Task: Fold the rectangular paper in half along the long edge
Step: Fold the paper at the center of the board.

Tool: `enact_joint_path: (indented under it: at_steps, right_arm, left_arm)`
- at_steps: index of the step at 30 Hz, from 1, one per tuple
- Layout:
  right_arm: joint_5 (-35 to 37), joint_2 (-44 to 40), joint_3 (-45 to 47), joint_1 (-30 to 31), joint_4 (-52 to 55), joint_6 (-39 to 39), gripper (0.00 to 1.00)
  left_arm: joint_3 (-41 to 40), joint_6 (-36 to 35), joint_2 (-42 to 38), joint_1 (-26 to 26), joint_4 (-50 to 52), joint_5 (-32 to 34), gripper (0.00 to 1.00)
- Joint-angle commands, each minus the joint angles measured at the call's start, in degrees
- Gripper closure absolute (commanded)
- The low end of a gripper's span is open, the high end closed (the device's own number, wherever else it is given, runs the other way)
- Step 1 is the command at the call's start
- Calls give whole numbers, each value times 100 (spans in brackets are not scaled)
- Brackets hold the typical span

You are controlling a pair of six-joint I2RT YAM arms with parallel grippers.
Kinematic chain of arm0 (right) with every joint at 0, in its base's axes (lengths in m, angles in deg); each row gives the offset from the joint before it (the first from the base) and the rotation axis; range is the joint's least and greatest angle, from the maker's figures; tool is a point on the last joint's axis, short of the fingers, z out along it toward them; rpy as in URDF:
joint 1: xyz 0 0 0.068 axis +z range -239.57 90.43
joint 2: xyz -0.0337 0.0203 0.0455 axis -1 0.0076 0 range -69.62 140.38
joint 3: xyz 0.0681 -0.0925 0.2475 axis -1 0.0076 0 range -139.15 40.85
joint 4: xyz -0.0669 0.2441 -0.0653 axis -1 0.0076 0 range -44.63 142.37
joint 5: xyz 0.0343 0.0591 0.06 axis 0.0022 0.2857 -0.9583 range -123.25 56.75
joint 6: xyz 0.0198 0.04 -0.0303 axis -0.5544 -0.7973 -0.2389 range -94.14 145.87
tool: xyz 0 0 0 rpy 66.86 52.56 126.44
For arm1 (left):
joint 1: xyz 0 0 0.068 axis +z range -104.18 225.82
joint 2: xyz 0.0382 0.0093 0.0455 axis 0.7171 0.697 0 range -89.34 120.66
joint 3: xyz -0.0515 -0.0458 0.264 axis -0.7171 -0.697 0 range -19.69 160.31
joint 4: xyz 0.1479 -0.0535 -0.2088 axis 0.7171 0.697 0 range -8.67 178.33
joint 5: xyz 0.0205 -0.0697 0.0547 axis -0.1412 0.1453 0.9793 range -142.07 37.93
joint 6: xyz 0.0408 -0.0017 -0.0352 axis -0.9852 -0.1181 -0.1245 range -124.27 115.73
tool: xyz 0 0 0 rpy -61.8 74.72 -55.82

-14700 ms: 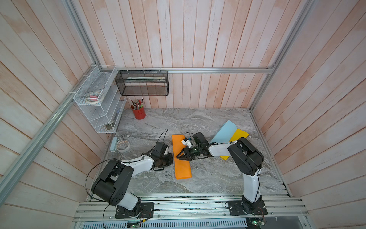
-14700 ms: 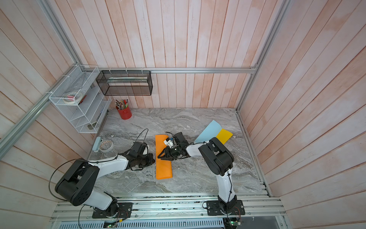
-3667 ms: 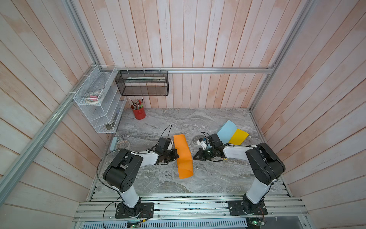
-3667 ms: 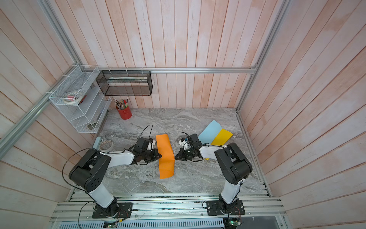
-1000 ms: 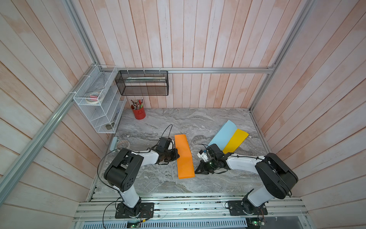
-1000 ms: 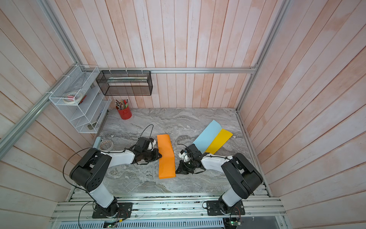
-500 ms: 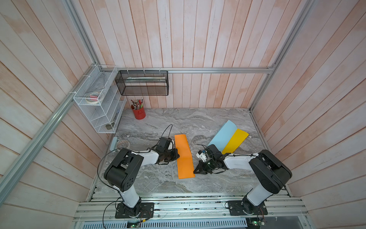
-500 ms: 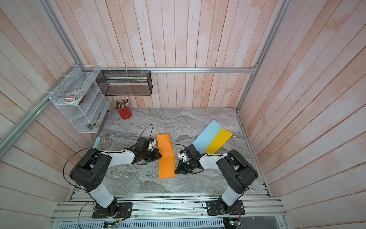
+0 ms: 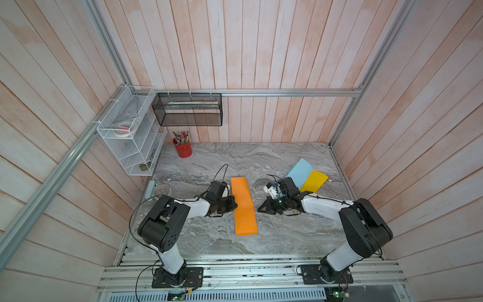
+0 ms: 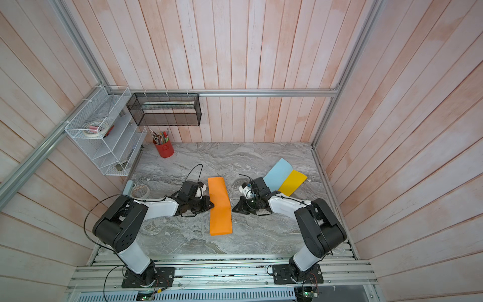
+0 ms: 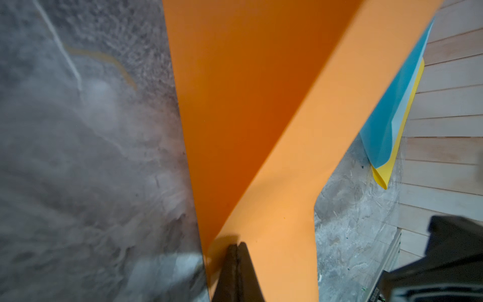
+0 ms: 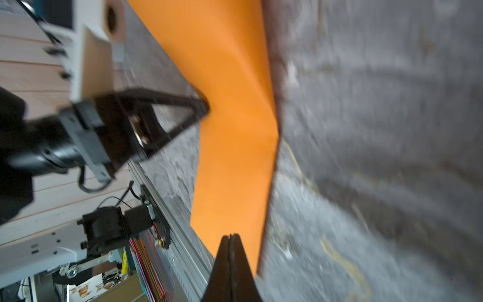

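Fingers (image 9: 232,206) at orange paper's (image 9: 244,211) long edges

Both top views are bright and evenly lit by soft light from above. They are sharp throughout, with only faint, soft-edged shadows on the marble table (image 9: 287,235) and wide-angle bending of the wall planks (image 9: 235,52) toward the edges. The left wrist view is dimmer: the near table is hazy and out of focus, the orange paper (image 11: 300,157) shows a dark shaded part beside its brightly lit flap, and the left claw (image 11: 237,248) throws a small shadow on it. The right wrist view is smeared by blur, worst across the table and the left arm (image 12: 78,136).
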Motion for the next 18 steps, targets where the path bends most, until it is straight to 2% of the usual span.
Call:
enact_joint_path:
  at_steps: [1, 5, 8, 18]
  right_arm:
    - [-282, 747, -812, -3, 71, 316, 100]
    - [-265, 1557, -1655, 6, 181, 509, 100]
    - [-357, 1939, -1893, -36, 198, 549, 100]
    - [-107, 2114, -1328, -478, 34, 697, 100]
  left_arm:
    - [-185, -30, 398, -79, 619, 250, 100]
    - [-133, -29, 443, -110, 626, 241, 100]
    - [-99, -29, 460, -118, 654, 237, 100]
    - [-62, -86, 434, -123, 790, 290, 100]
